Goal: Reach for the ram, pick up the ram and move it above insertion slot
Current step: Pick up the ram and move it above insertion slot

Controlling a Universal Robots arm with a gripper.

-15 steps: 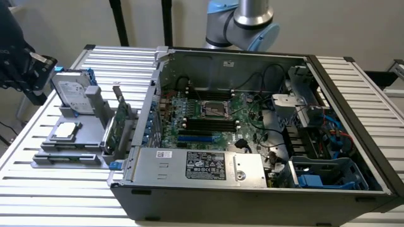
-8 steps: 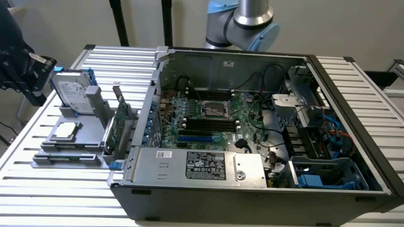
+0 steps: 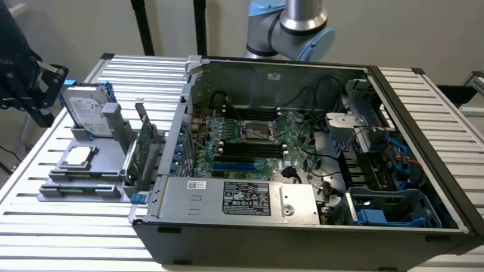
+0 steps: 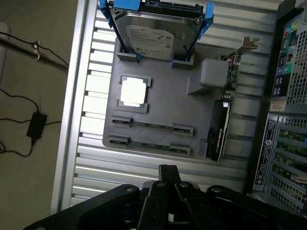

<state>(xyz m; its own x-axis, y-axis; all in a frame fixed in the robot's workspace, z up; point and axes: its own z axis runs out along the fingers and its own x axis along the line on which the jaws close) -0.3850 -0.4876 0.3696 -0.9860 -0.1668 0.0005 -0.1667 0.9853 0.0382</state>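
Open computer case (image 3: 302, 241), upright hard drive (image 4: 160, 33), processor (image 4: 133, 91) on grey holder (image 4: 163, 108)

The claw (image 4: 168, 168) is matte black all over, narrowing to a slim, squared tip. Behind that tip its body widens into angular black plates with bevelled edges. A rounded fastening sits on each side of them, and a small pale mark shows on the middle block further back. Up the arm (image 3: 291, 22) from the claw, one fat joint has a light grey rounded housing with pale blue end caps. A smooth silver metal tube rises out of that joint.
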